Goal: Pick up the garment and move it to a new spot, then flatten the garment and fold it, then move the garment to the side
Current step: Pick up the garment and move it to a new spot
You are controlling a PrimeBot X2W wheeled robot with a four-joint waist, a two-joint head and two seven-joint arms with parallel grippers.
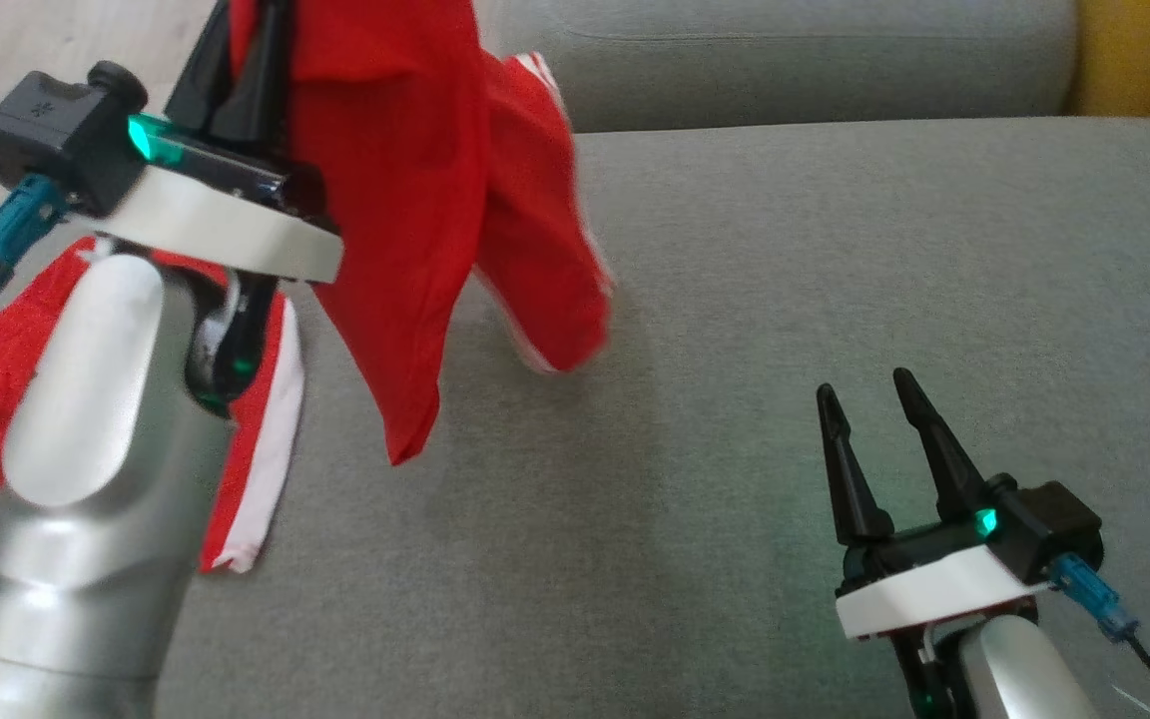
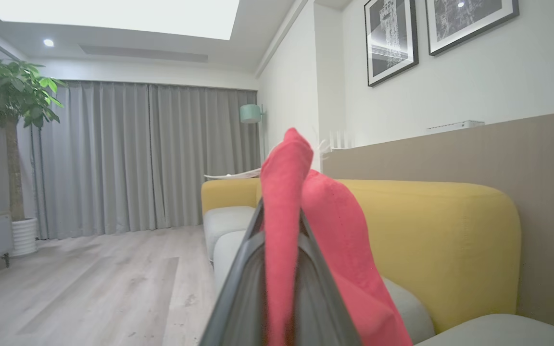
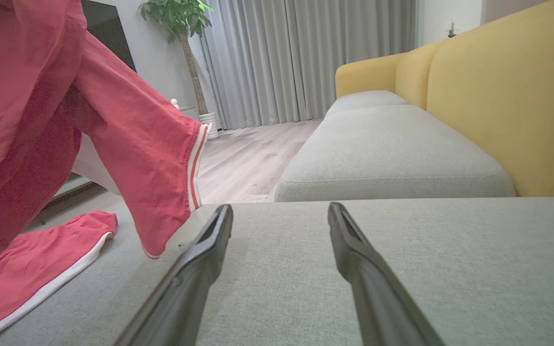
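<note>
The grey sofa seat [image 1: 835, 250] lies wide under both arms. The red garment [image 1: 405, 150] hangs above its left part. It looks light, soft and limp, so a hem or corner seems the best hold. The left gripper [image 1: 241, 90] pinches a fold of it; the right gripper [image 1: 864, 384] stands spread and empty

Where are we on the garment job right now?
Done: the left gripper is shut on the red garment and holds all of it up off the grey sofa cushion. In hand: the move to a new spot; one striped end hangs over the cushion. Left: setting down, flattening, folding, moving aside. The right gripper is open, holding nothing.
</note>
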